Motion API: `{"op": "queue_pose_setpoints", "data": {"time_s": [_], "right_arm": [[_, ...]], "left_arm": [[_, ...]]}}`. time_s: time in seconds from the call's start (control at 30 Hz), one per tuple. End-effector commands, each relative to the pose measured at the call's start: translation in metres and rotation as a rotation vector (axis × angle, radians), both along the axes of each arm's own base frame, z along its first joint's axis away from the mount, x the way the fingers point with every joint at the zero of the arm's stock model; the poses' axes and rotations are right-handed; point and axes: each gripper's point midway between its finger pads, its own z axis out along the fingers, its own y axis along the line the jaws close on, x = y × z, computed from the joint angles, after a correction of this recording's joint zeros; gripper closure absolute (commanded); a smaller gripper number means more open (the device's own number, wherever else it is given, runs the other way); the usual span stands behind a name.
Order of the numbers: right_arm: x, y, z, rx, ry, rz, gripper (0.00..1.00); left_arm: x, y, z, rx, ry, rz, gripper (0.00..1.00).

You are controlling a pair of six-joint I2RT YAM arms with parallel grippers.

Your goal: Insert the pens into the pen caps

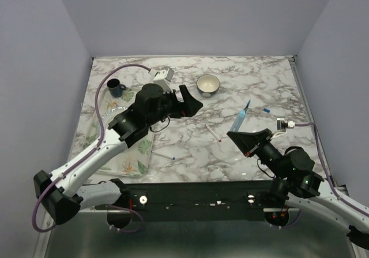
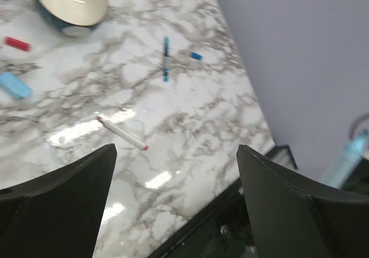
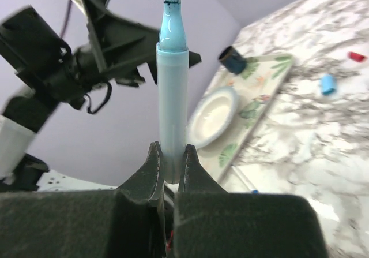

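Observation:
My right gripper is shut on the lower end of a thick pale blue marker, whose uncapped tip points away from the fingers; from above the marker shows at the gripper. My left gripper hangs open and empty above the table, near the bowl in the top view. On the marble lie a white pen with red tip, a dark blue pen, a blue cap, a red cap and a light blue cap. A white pen with blue tip lies by the tray.
A white bowl stands at the back centre. At the left lies a leaf-patterned tray holding a white plate, with a dark blue mug at its far end. Walls close in the table on three sides.

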Motion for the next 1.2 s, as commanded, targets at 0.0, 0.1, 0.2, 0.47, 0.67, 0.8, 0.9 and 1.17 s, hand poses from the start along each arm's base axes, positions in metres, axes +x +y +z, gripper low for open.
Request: {"op": "queue_pose_setpoints", "data": {"time_s": [0.0,0.1,0.2,0.47,0.67,0.8,0.9,1.17], "right_arm": [[0.015,-0.038,-0.026,-0.103,0.106,-0.185,0.99],[0.012,-0.047,-0.029,-0.119,0.108,-0.203,0.99],[0.012,-0.054,-0.033,-0.122,0.104,-0.224,0.99],[0.012,-0.054,-0.038,-0.141,0.097,-0.220,0.99],[0.012,-0.049,-0.049,-0.190,0.116,-0.209,0.99],[0.013,-0.046,-0.051,-0.202,0.111,-0.204,0.99],[0.011,-0.045,-0.051,-0.205,0.104,-0.189,0.99],[0.011,-0.044,-0.051,-0.201,0.102,-0.186,0.99]], "left_arm": [[0.061,0.056,-0.074,0.413,0.195,0.375,0.09],[0.095,0.071,-0.118,0.593,0.341,0.542,0.13],[0.111,0.071,-0.131,0.658,0.434,0.577,0.22],[0.155,0.063,-0.210,0.774,0.575,0.587,0.32],[0.168,0.044,-0.237,0.675,0.626,0.552,0.37],[0.172,0.039,-0.258,0.684,0.681,0.539,0.37],[0.177,0.030,-0.263,0.651,0.687,0.526,0.37],[0.180,0.039,-0.276,0.676,0.703,0.587,0.39]]}}
